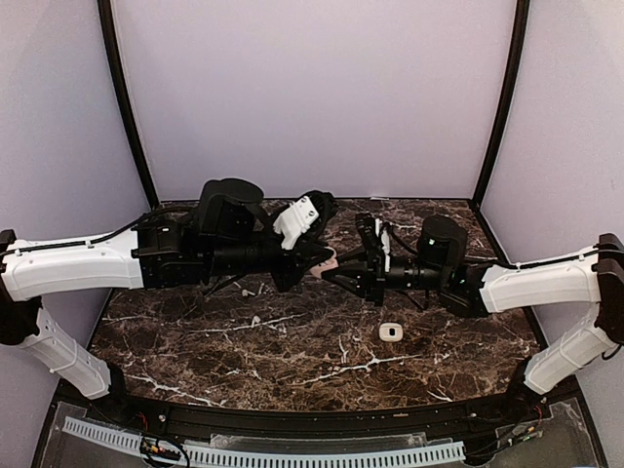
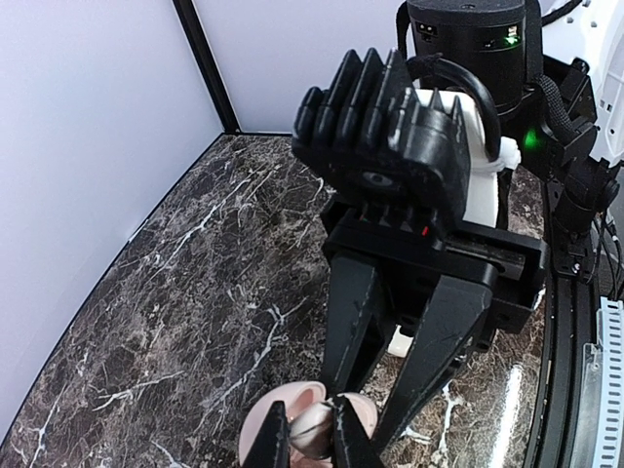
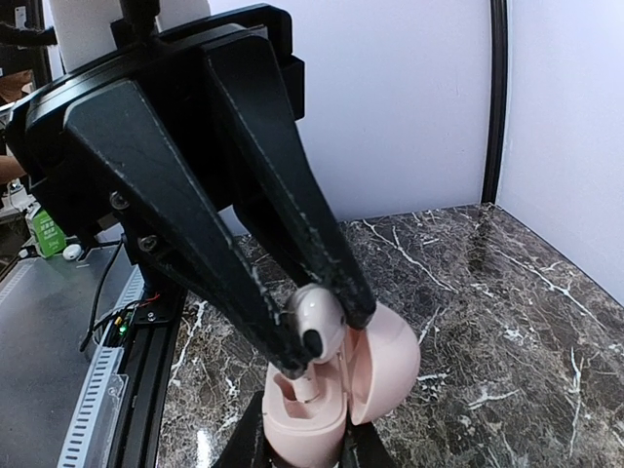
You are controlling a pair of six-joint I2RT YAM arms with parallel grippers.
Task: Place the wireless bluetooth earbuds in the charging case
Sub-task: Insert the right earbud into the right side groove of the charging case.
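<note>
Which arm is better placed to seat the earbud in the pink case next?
Left. The left fingers are shut on an earbud poised just above the open pink charging case. The right fingers are shut on that case, so that arm should probably just hold it steady.

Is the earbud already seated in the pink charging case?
No, the left gripper holds the white earbud above the open pink case, which the right gripper grips.
</note>
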